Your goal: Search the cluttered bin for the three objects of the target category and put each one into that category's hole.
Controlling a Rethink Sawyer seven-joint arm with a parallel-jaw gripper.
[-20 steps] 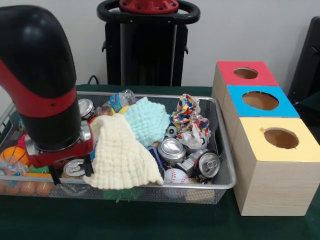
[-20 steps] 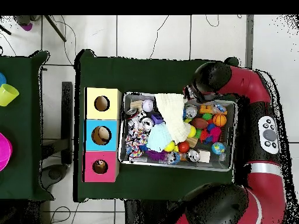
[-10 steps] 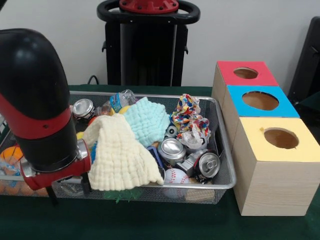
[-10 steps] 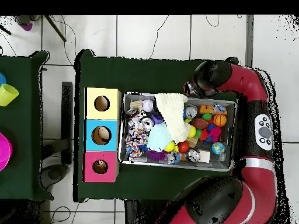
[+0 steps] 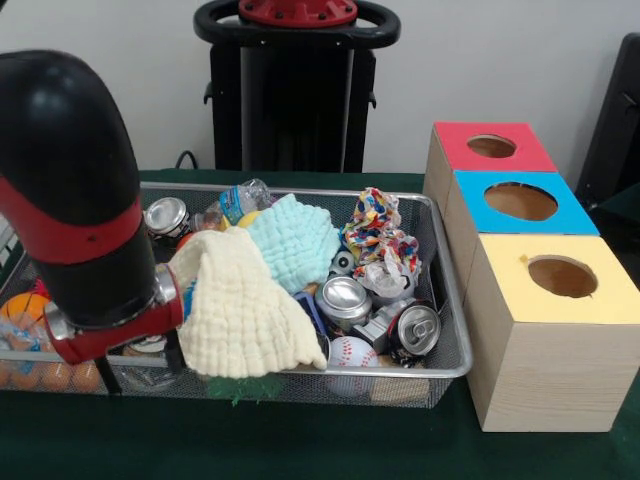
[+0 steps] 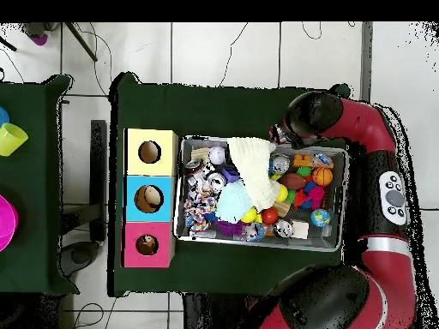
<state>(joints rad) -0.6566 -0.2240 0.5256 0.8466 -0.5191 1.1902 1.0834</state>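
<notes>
Gripper [image 5: 140, 365] sits low at the near left corner of the wire-mesh bin [image 5: 455, 350]; fingers show below the wrist, wide apart, and no held object shows. Cream cloth [image 5: 240, 310] lies touching the wrist's right side, draped near-to-far over the pile. Turquoise cloth [image 5: 293, 240] is just beyond it, further right and farther back. Patterned cloth [image 5: 380, 232] is near the bin's right wall, closest to the boxes. Target category is not stated; three cloths would fit. Red box [image 5: 490, 148], blue box [image 5: 520, 200], yellow box [image 5: 560, 278] stand right of the bin, well apart from the gripper. Cans [image 5: 345, 298] lie between.
</notes>
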